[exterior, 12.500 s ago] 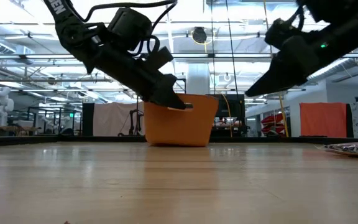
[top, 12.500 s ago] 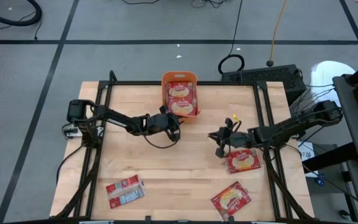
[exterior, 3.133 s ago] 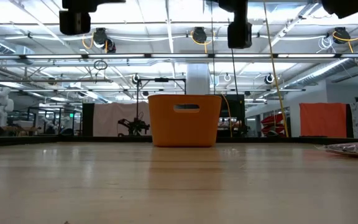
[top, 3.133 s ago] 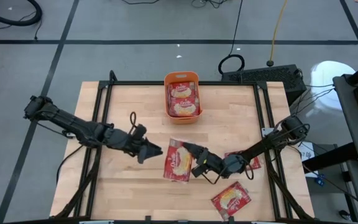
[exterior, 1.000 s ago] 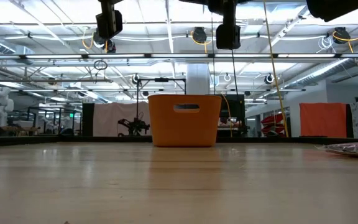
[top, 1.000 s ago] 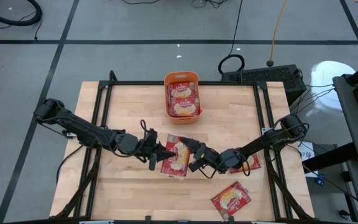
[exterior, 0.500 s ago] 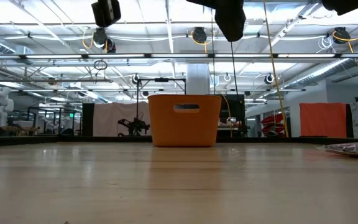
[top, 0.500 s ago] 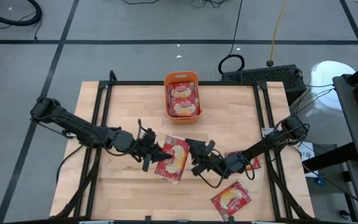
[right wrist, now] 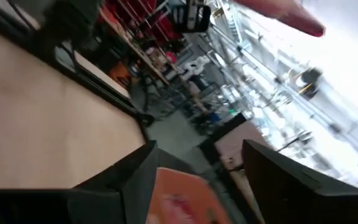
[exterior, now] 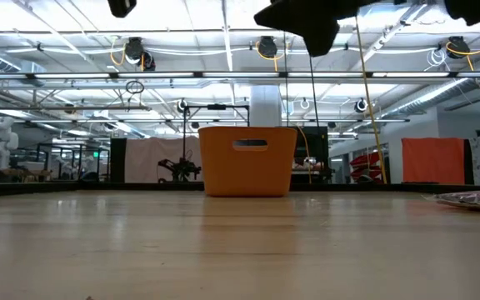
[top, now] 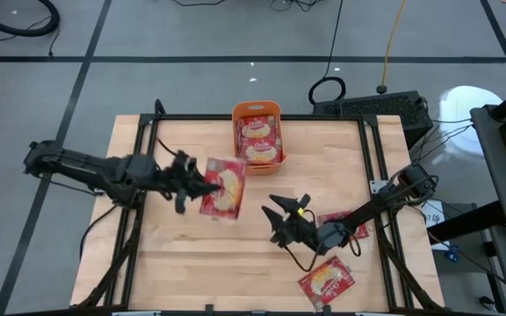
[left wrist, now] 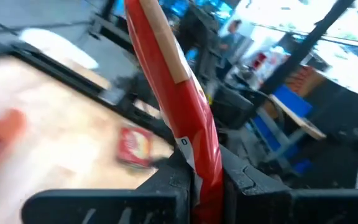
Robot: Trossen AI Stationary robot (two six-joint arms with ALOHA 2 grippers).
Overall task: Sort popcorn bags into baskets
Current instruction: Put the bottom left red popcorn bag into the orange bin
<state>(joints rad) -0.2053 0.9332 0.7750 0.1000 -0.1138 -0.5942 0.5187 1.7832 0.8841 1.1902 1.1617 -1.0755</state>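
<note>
Wood-plank table (top: 191,254) under bright ceiling lights — left gripper (top: 193,186) pinches a popcorn bag (top: 222,189), lettering unreadable; right gripper (top: 281,219) spread, near orange basket (top: 255,111).

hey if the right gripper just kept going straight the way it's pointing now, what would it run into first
Probably the popcorn bag in the left gripper. The open right gripper points left and a little up the table toward it, and the basket shows between its fingers in the right wrist view. The orange basket seems off to the side.
</note>
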